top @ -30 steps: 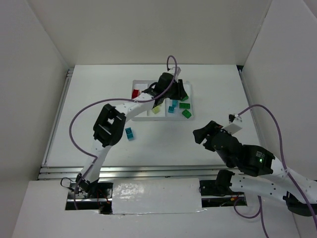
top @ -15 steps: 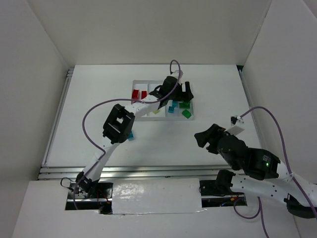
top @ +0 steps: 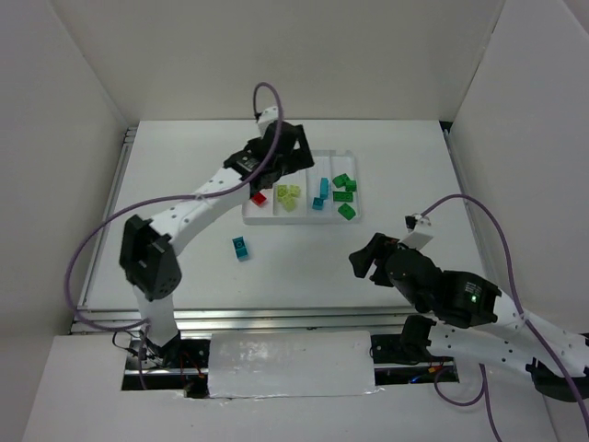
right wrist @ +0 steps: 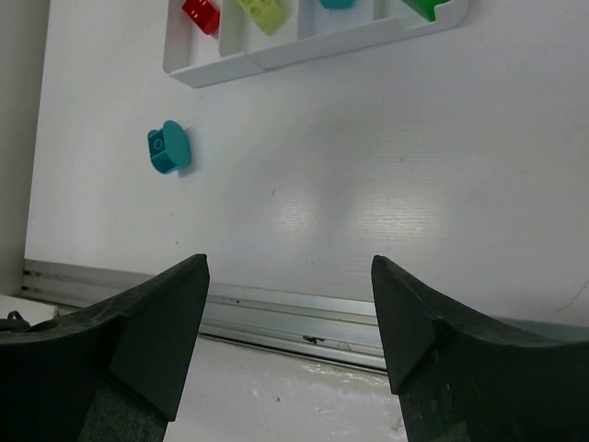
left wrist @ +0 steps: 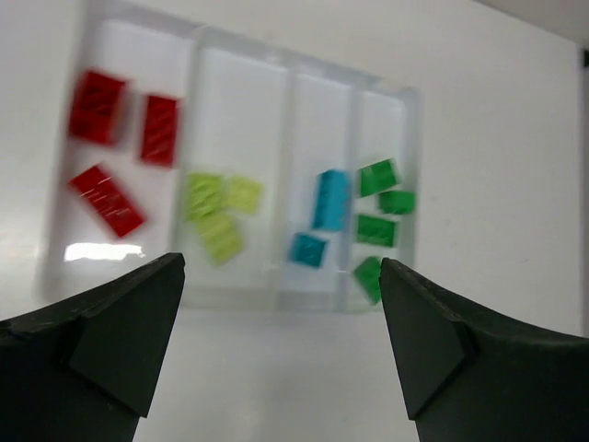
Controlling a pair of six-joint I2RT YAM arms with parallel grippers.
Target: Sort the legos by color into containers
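Note:
The white tray (left wrist: 241,293) has four long containers holding legos by color: red (left wrist: 108,199), yellow-green (left wrist: 221,235), cyan (left wrist: 330,198) and green (left wrist: 375,229). My left gripper (left wrist: 281,267) is open and empty, held up above the tray; in the top view it (top: 285,164) covers the tray's far left part (top: 299,217). One cyan rounded lego (top: 241,248) lies loose on the table, left of and nearer than the tray. My right gripper (right wrist: 289,262) is open and empty, well right of the cyan lego (right wrist: 168,147) and nearer than the tray (right wrist: 276,57).
White walls stand on three sides of the table. A metal rail (right wrist: 276,318) runs along the table's near edge, and another (top: 103,230) along its left side. Purple cables loop above both arms.
My left gripper has opened and swung up from the tray's right end to above its left part. More green legos now show in the right container. The right gripper has barely moved.

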